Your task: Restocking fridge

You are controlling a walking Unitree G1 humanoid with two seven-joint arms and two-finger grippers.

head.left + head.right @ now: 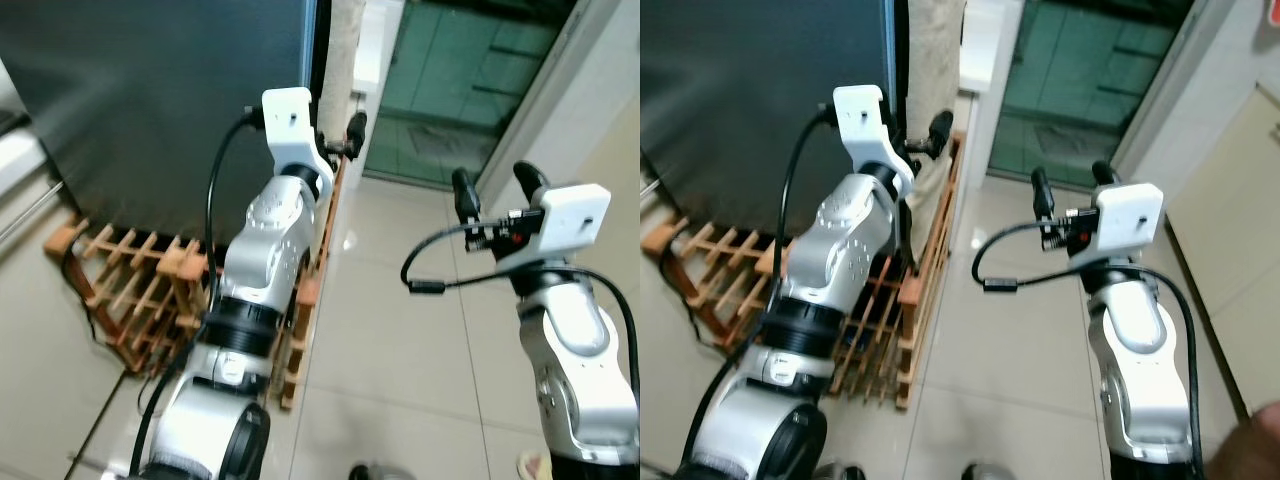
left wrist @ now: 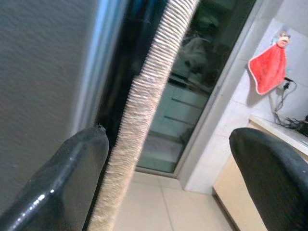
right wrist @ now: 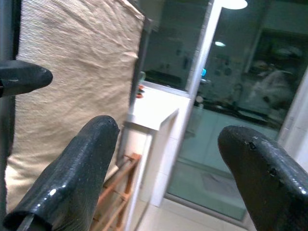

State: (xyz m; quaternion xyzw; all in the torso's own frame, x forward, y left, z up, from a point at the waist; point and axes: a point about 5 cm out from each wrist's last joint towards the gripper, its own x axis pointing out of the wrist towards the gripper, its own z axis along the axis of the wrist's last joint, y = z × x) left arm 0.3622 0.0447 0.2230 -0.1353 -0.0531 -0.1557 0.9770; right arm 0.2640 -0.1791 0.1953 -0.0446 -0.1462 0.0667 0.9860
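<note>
The fridge (image 1: 150,110) is a tall dark grey slab at the left, its door closed. A beige woven cloth (image 1: 340,50) hangs down along its right edge. My left gripper (image 1: 340,140) is raised to that edge and stands open. In the left wrist view the cloth (image 2: 144,96) runs between the two black fingertips (image 2: 62,178), nearer one of them; whether it touches is unclear. My right gripper (image 1: 497,185) is held up to the right, over the tiled floor, open with nothing between its fingers (image 3: 77,173).
A low wooden lattice rack (image 1: 150,290) stands on the floor against the fridge's base. A glass sliding door (image 1: 470,80) lies ahead, with a white cabinet (image 3: 154,115) beside the fridge. A red cloth (image 2: 268,67) hangs on the tiled wall. Pale floor tiles (image 1: 400,330) lie between the arms.
</note>
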